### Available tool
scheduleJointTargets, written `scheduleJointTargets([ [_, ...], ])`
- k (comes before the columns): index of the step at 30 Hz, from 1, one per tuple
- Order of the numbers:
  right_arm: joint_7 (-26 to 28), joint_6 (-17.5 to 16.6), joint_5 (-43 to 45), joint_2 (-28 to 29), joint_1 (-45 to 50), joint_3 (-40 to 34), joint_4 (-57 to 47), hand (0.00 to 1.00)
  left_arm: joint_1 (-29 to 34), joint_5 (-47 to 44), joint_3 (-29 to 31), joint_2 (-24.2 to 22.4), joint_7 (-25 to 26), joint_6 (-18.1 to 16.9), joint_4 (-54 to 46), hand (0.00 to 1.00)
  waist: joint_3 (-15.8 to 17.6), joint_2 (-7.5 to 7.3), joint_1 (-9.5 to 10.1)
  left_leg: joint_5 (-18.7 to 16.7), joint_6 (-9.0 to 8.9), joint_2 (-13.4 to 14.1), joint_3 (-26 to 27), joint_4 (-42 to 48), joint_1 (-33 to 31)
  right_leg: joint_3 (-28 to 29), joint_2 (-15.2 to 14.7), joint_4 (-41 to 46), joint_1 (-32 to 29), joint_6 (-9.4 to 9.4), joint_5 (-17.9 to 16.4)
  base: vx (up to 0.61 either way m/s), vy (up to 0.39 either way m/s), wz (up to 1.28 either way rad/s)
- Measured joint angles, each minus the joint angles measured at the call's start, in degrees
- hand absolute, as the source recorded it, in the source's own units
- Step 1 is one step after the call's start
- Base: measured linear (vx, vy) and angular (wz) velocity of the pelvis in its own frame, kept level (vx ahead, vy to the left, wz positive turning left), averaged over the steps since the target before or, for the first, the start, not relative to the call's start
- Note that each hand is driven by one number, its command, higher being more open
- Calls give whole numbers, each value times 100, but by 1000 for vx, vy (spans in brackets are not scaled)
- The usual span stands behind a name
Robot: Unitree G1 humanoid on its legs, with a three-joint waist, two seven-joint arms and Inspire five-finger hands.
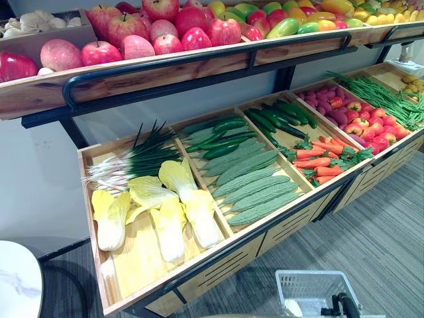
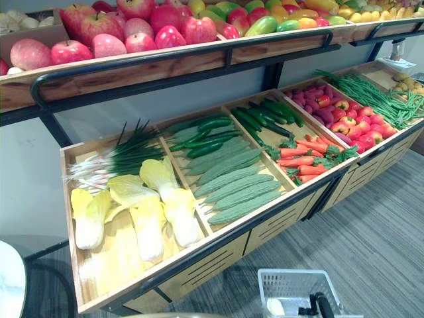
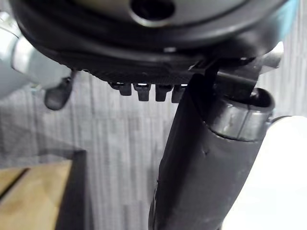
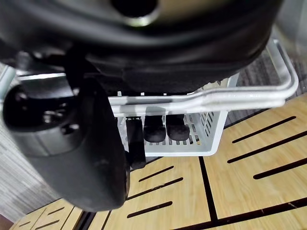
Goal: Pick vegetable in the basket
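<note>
A sloping wooden shelf point(image 1: 218, 268) displays vegetables in compartments: pale cabbages point(image 1: 169, 212), ridged gourds point(image 1: 255, 189) and carrots point(image 1: 318, 159), all lying in place; the right hand point(image 4: 72, 143) hooks its fingers point(image 4: 156, 128) round the handle point(image 4: 216, 98) of a white basket point(image 1: 308, 288), carried low before the shelf, probably to receive produce; the left hand point(image 3: 201, 158) hangs over the floor, apparently free for picking; it is open.

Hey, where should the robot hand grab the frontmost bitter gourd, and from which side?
Grip the frontmost bitter gourd around its thick middle, coming from above and closing across its width. It lies flat and diagonal by the crate's front edge. The right robot hand holds the basket, so probably use the left robot hand.
</note>
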Motion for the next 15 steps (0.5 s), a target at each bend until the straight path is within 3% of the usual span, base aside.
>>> scheduleJointTargets([
  [6,4,-336,-17,166,28,198,63,0,-111,1284,-1118,53,-494,1085,34,100,106,-25,0,-1,-2,12,108,-73,121,82,19,-1,37,5,2,-9,-1,-8],
  [15,-45,-494,-274,167,-63,1058,109,0,-344,2100,-2320,451,-627,1520,115,100,224,-128,-7,-9,-16,31,256,-97,230,214,58,-3,42,12,8,10,-2,-7],
])
